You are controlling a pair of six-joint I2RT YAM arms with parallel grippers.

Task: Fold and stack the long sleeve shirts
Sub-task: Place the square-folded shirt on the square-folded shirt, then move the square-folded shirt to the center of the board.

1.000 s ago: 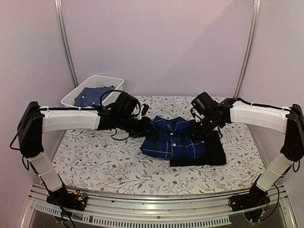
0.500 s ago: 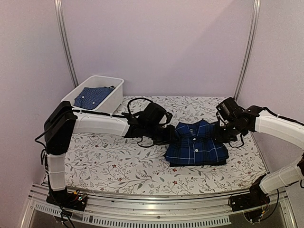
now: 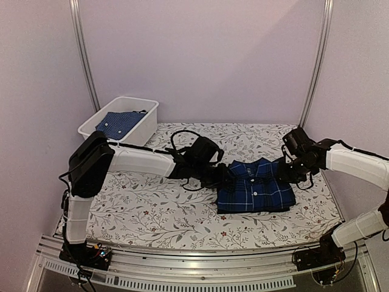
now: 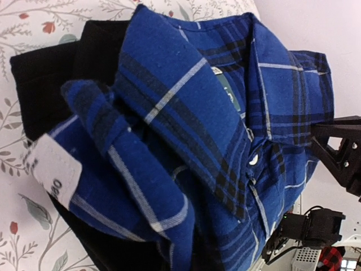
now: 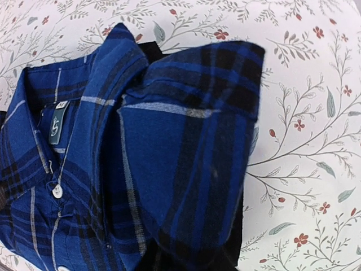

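Observation:
The navy-and-blue plaid shirt (image 3: 255, 190) lies folded, collar to the back, on top of the black shirt (image 3: 246, 210), of which only a dark rim shows beneath. My left gripper (image 3: 226, 177) is at the plaid shirt's left collar side and my right gripper (image 3: 282, 172) at its right collar side. In the left wrist view the plaid cloth (image 4: 186, 130) bunches up over the jaws, with the black shirt (image 4: 51, 73) under it. In the right wrist view a raised fold of plaid (image 5: 192, 158) covers the jaws, and black cloth (image 5: 228, 251) shows below. Both grippers are starting to open on the plaid cloth.
A white bin (image 3: 149, 118) stands at the back left with another blue patterned cloth (image 3: 118, 123) inside. The floral table cover (image 3: 152, 207) spreads around the stack. Metal posts stand at the back corners.
Both arms have carried the plaid shirt to the right. It now sits squarely over the black shirt, which showed at its right side a second ago.

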